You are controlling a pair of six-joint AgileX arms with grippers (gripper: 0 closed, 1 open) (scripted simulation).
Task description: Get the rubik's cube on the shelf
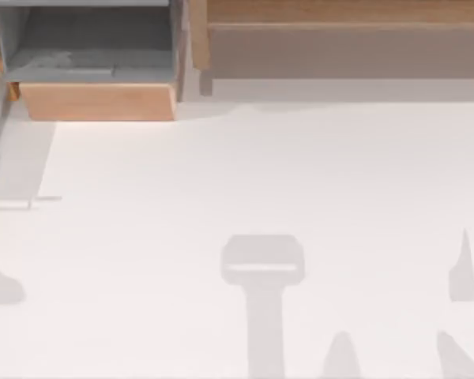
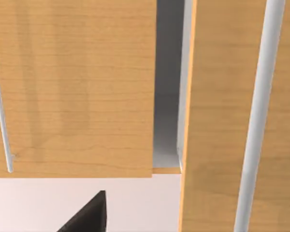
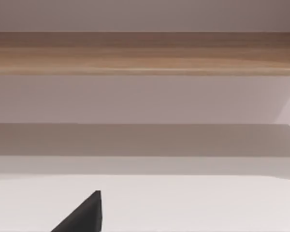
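Far left of bench [image 1: 261, 181]: open box compartment [image 1: 95, 55], grey inside, wooden front, hinged door standing open. Left wrist view: wooden panels [image 2: 72, 87] with grey rod handles [image 2: 261, 116], gap between; one dark finger [image 2: 89, 217] of left gripper at edge, grip state cannot tell. Far right: shelf [image 1: 340, 12], wooden board, shaded recess below. Right wrist view: shelf close ahead, one dark finger [image 3: 84, 215], grip state cannot tell. Cube's place relative to fingers: cannot tell.
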